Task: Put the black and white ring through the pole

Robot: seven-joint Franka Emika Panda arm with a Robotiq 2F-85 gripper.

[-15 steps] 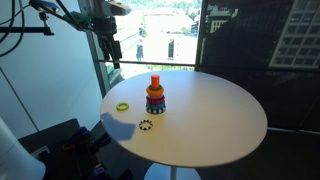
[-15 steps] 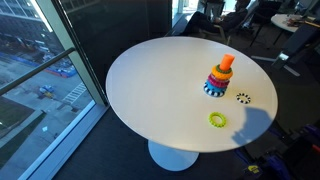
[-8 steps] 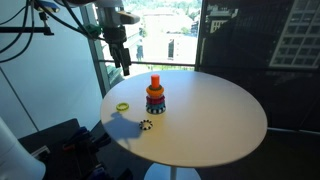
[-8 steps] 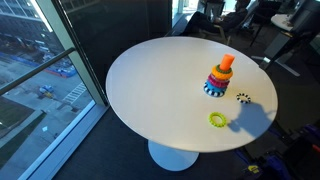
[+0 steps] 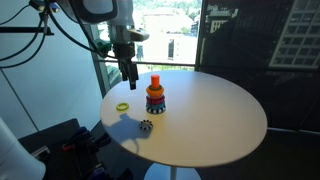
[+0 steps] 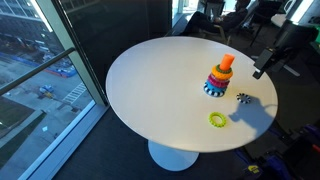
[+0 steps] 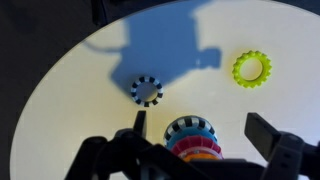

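The black and white ring point(image 5: 146, 126) lies flat on the round white table point(image 5: 220, 120), near its edge in front of the ring stack; it also shows in the other exterior view point(image 6: 243, 98) and the wrist view point(image 7: 147, 90). The pole point(image 5: 155, 82) is a short orange-red peg rising from the stack of coloured rings point(image 5: 155, 101), also seen from the other side point(image 6: 227, 63). My gripper point(image 5: 130, 78) hangs open and empty in the air above the table, left of the stack; in the wrist view point(image 7: 198, 130) its fingers straddle the stack top point(image 7: 190, 138).
A yellow-green ring point(image 5: 122, 107) lies on the table near the edge, also in the other exterior view point(image 6: 218, 119) and the wrist view point(image 7: 252, 69). Windows and a dark wall stand behind the table. The gripper's shadow falls around the black and white ring.
The gripper has moved down and toward the ring stack over the table. Its shadow has shifted onto the black and white ring. The rings have not moved.
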